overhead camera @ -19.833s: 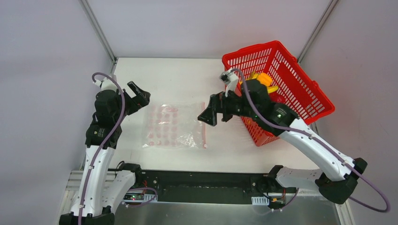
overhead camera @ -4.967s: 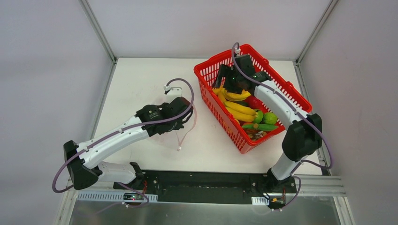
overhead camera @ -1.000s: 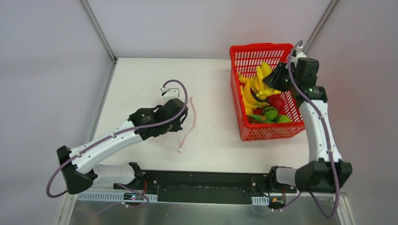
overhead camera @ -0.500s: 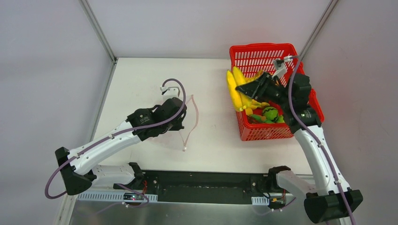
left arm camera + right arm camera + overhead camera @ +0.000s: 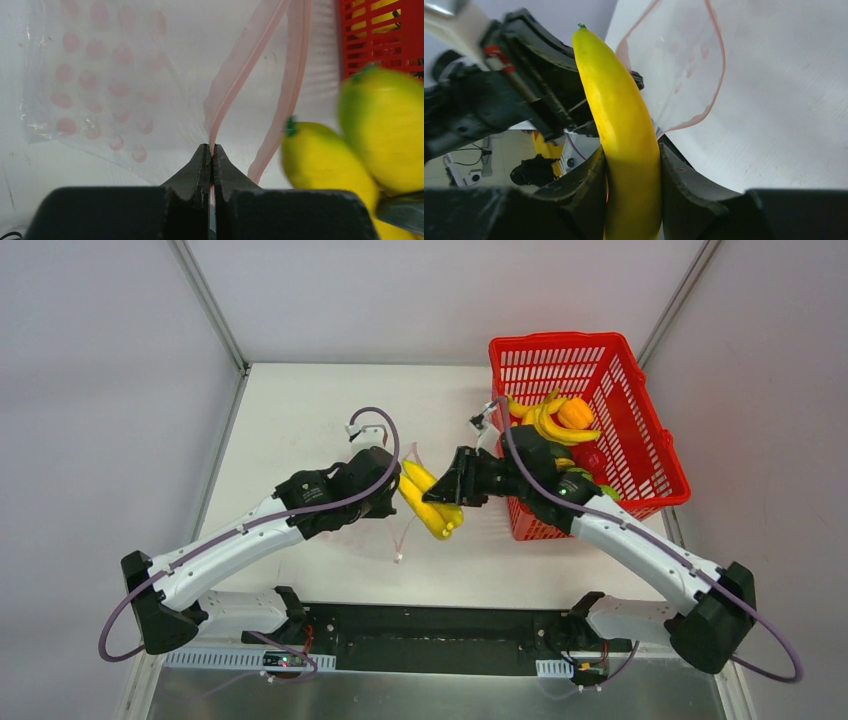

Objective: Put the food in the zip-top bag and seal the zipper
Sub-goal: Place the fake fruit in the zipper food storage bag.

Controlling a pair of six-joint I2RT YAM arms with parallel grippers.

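My left gripper [image 5: 388, 492] is shut on the pink-red zipper [image 5: 235, 75] of the zip-top bag [image 5: 100, 95] and holds that edge up off the table. The bag's mouth gapes between the two zipper strips. My right gripper [image 5: 631, 165] is shut on a bunch of yellow bananas [image 5: 430, 504], part of the food, right beside the left gripper at the mouth. In the right wrist view one banana [image 5: 619, 110] points up along the opening [image 5: 679, 60]. More food lies in the red basket: bananas with an orange [image 5: 572, 414], a red piece [image 5: 592, 460] and a green piece [image 5: 577, 484].
The red lattice basket [image 5: 655, 445] stands at the back right, close behind the right arm. Grey walls with metal posts close in the white table [image 5: 300, 410] on three sides. A black rail runs along the near edge between the arm bases.
The right arm has carried the bananas out of the basket and leftward to the bag's mouth. The left gripper has closed on the zipper and now holds it nearly still.
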